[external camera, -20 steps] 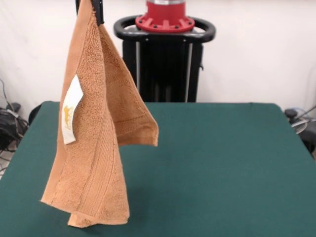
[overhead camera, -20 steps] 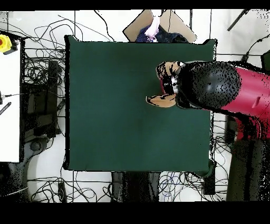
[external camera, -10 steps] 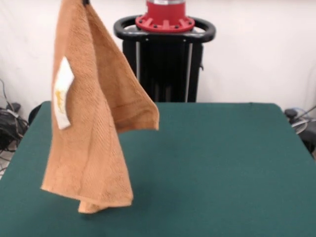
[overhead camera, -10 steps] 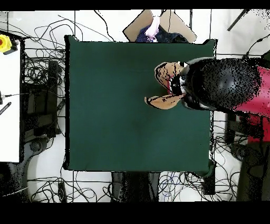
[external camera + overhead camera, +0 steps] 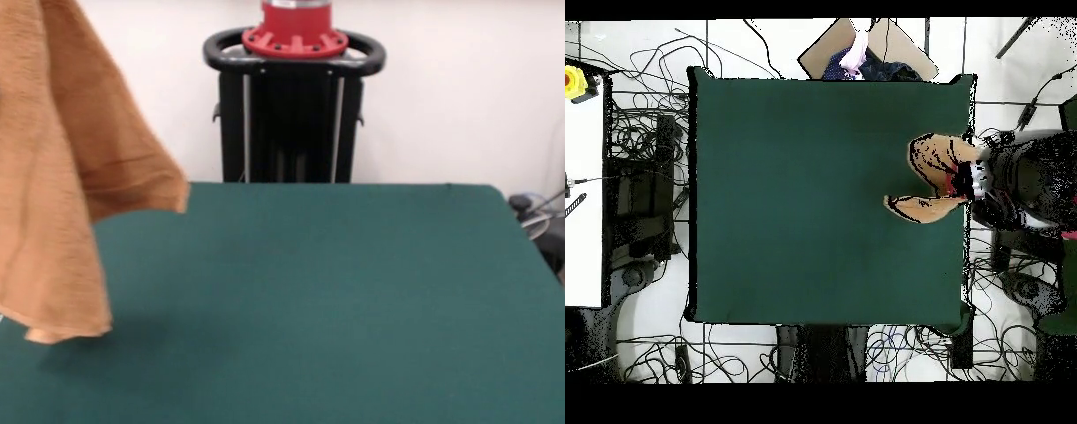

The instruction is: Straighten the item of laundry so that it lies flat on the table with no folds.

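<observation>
Front view: towel (image 5: 53, 177) hanging in folds at the left edge, cut off at top and left, lower corners clear of the table (image 5: 335, 300). Gripper out of frame; label not visible.

Overhead view: towel (image 5: 937, 185) bunched over the table's (image 5: 795, 190) right edge, partly hidden under the dark arm (image 5: 1030, 185). Gripper itself hard to make out there, but it is closed on the towel. Orange-tan, draped, far from flat.
</observation>
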`<state>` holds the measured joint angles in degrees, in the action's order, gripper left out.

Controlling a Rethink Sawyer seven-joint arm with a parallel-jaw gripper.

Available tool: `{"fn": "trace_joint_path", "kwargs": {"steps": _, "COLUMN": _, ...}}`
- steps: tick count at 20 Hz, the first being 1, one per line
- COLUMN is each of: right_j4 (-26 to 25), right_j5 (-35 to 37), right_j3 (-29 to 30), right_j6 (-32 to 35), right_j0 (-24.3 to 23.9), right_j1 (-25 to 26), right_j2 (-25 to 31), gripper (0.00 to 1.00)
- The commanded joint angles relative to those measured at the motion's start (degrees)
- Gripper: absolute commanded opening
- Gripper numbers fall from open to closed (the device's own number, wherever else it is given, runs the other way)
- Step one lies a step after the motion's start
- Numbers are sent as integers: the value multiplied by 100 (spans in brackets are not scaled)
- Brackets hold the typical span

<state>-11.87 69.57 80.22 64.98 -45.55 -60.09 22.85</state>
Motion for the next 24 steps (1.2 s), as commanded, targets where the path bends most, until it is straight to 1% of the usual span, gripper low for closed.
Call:
{"fn": "trace_joint_path", "kwargs": {"steps": 1, "right_j4": -274, "right_j5": 365, "right_j3": 118, "right_j6": -1407, "right_j0": -250, "right_j1": -52, "right_j2": 348, "gripper": 0}}
{"fn": "trace_joint_path", "kwargs": {"steps": 10, "right_j4": -327, "right_j5": 213, "right_j3": 330, "right_j6": -1804, "right_j0": -644, "right_j1": -79, "right_j2": 302, "gripper": 0}}
{"fn": "trace_joint_path", "kwargs": {"steps": 15, "right_j4": -355, "right_j5": -115, "right_j3": 542, "right_j6": -2019, "right_j0": -851, "right_j1": 25, "right_j2": 323, "gripper": 0}}
{"fn": "trace_joint_path", "kwargs": {"steps": 20, "right_j4": -476, "right_j5": -302, "right_j3": 405, "right_j6": -2092, "right_j0": -959, "right_j1": 300, "right_j2": 377, "gripper": 0}}
{"fn": "trace_joint_path", "kwargs": {"steps": 24, "right_j4": -580, "right_j5": -285, "right_j3": 286, "right_j6": -2097, "right_j0": -1011, "right_j1": 465, "right_j2": 379, "gripper": 0}}
